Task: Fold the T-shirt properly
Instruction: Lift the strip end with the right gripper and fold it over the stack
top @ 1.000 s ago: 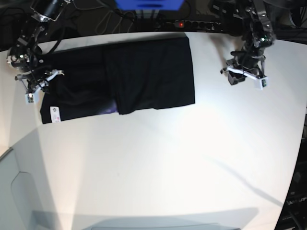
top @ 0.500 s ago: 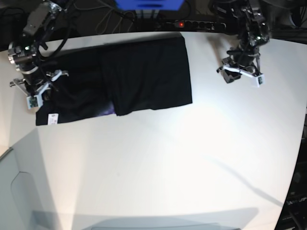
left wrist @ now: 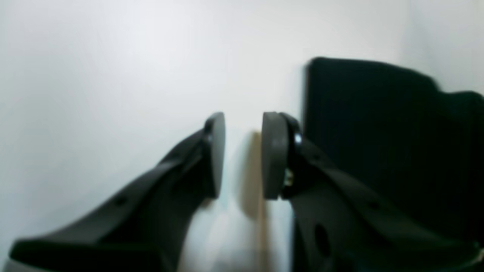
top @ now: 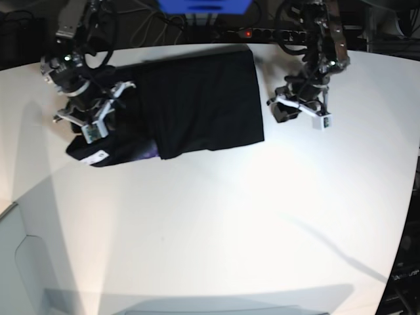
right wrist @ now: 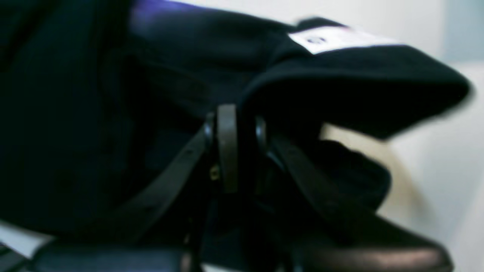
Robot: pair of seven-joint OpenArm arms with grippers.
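Observation:
The black T-shirt (top: 203, 98) lies at the back of the white table (top: 216, 223), its right part folded flat. My right gripper (top: 98, 121) is over its left end and shut on a bunched fold of the cloth, which lifts off the table there. In the right wrist view the fingers (right wrist: 227, 151) pinch the T-shirt (right wrist: 94, 113), with the white tag (right wrist: 332, 37) on the raised fold above. My left gripper (top: 279, 111) hovers just right of the shirt's right edge. In the left wrist view the left gripper (left wrist: 242, 124) is open and holds nothing, with the T-shirt (left wrist: 378, 132) beside it.
A power strip (top: 262, 33) with a red light, cables and a blue object (top: 203, 5) sit beyond the table's back edge. A pale grey surface (top: 26, 262) borders the table at the lower left.
My right gripper has carried the shirt's left end to the right, bunching and lifting it. My left arm has moved left, closer to the shirt's right edge.

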